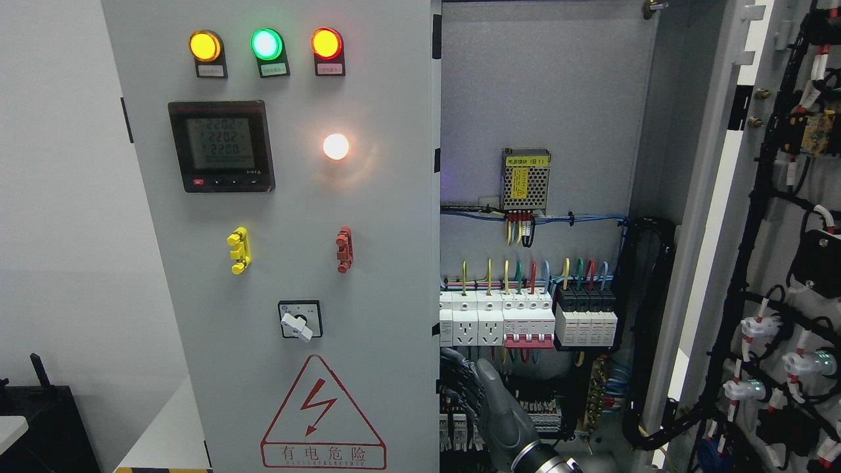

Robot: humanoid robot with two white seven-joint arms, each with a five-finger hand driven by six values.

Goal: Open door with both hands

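Note:
The grey cabinet's left door (374, 217) stands nearly shut, with lamps, a meter and a rotary switch on its face. The right door (729, 217) is swung wide open to the right, and black wiring shows on its inner side. My right hand (456, 387), dark grey, comes up from the bottom edge right of the middle. It sits at the free edge of the left door, low down, and its fingers (452, 378) curl around that edge. The left arm does not show.
Inside the cabinet (539, 98) are a power supply (525, 180), rows of breakers (525, 318) and coloured wires above my hand. A thick black cable bundle (647, 328) hangs at the right of the opening. A white wall and a dark object (39, 420) lie at the left.

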